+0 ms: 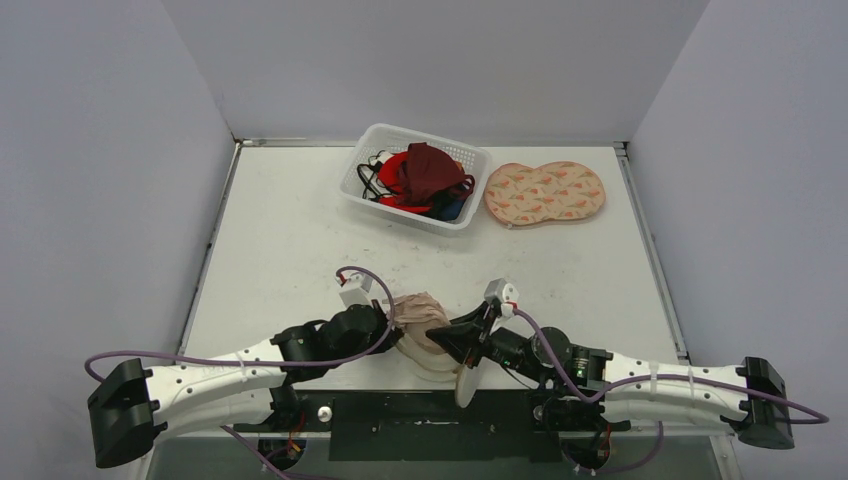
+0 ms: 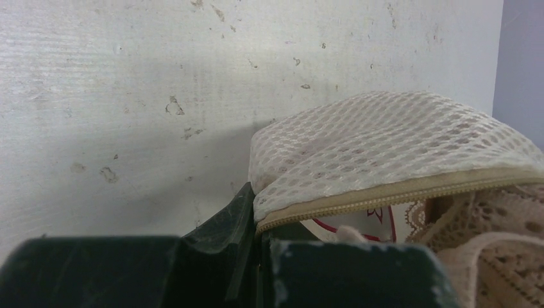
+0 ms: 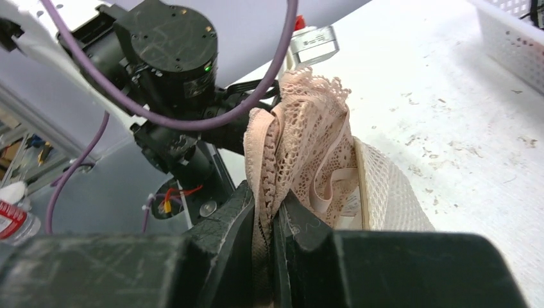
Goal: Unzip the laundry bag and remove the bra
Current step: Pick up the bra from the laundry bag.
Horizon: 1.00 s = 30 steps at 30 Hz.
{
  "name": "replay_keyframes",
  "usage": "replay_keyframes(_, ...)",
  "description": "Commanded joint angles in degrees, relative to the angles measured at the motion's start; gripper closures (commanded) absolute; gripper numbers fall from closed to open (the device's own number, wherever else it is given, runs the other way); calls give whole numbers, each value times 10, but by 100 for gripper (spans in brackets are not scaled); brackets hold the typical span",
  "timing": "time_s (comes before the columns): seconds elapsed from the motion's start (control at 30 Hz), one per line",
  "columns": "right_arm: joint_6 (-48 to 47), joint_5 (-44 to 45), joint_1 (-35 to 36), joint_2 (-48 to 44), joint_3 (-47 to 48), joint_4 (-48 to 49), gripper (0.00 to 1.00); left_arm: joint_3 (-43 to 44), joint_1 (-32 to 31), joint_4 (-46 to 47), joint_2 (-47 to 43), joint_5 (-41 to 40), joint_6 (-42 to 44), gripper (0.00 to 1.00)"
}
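The laundry bag [image 2: 385, 147] is white mesh with a beige zipper [image 2: 410, 191] that stands open along its edge. My left gripper [image 2: 260, 226] is shut on the bag's zipper edge at its corner. The bra [image 3: 308, 128] is beige lace and sticks up out of the bag's mouth. My right gripper [image 3: 274, 215] is shut on a fold of the bra's lace, with the mesh bag [image 3: 391, 199] just to its right. In the top view both grippers, left [image 1: 392, 322] and right [image 1: 447, 337], meet over the bra [image 1: 418, 308] and the bag [image 1: 432, 355] near the table's front edge.
A white basket [image 1: 365, 165] holding red and dark garments stands at the back of the table. A peach patterned bag [image 1: 545, 192] lies to its right. Grey walls close in the table on three sides. The left arm's wrist [image 3: 173, 51] is close in front of the right gripper.
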Motion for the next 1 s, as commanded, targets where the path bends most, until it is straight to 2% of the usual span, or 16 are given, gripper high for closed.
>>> replay_keyframes(0.0, 11, 74, -3, -16, -1, 61, 95, 18, 5, 17, -14, -6, 2, 100)
replay_keyframes(0.27, 24, 181, -15, -5, -33, 143, 95, 15, 4, 13, -29, -23, -6, 100)
replay_keyframes(0.37, 36, 162, -33, 16, -33, 168, 95, 16, 4, 12, -27, -28, -6, 100)
replay_keyframes(0.47, 50, 107, -54, 30, -20, 173, 95, 17, 5, 5, -21, -37, -8, 100)
replay_keyframes(0.63, 79, -28, -96, 60, 33, 137, 95, 26, 13, 4, -2, -43, -5, 100)
replay_keyframes(0.7, 86, -57, -103, 63, 41, 139, 95, 32, 16, 7, 10, -42, -1, 100)
replay_keyframes(0.83, 72, -50, -105, 48, 56, 113, 95, 43, 20, 12, 32, -39, 0, 100)
replay_keyframes(0.97, -3, 31, -105, 38, 113, -25, 95, 46, 22, 12, 42, -38, -6, 100)
